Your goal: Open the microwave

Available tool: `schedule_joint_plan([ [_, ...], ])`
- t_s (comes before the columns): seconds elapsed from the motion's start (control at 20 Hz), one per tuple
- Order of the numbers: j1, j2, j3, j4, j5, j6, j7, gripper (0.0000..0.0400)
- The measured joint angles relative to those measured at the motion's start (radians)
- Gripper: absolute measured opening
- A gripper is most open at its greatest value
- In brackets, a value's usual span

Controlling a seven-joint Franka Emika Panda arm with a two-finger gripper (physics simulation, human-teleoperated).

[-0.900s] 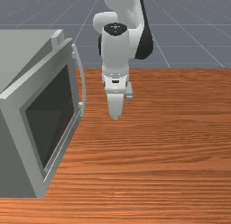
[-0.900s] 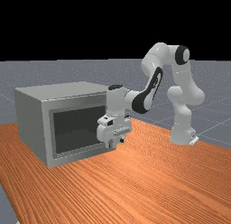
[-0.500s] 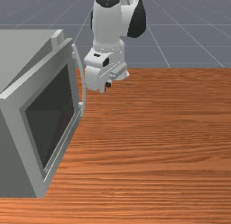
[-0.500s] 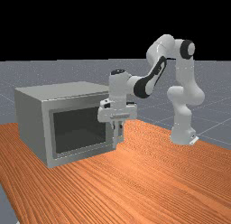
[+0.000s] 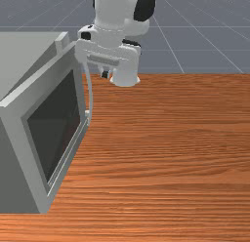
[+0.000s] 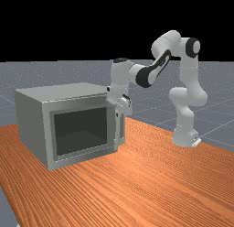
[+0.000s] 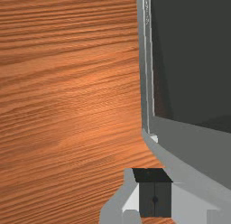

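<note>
The grey microwave (image 5: 29, 43) sits on the wooden counter (image 5: 171, 163) at the front view's left. Its door has a dark window (image 5: 56, 124), and what it may contain cannot be made out through it. A pale, curved handle (image 5: 90, 97) stands along the door's edge. The fingers (image 5: 105, 74) are near that handle's upper part, with the hand covering some of it; whether they touch it, I cannot tell. In the wrist view the fingers (image 7: 146, 200) are clenched, their dark pads pressed together with nothing between, close to the microwave's grey casing.
</note>
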Motion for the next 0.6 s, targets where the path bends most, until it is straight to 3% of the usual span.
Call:
schedule_joint_plan([
  [0.3, 0.001, -0.124, -0.003, 0.002, -0.060, -0.026, 0.063, 0.0000],
  [0.6, -0.058, -0.240, -0.036, 0.077, -0.216, -0.022, 0.114, 0.0000],
])
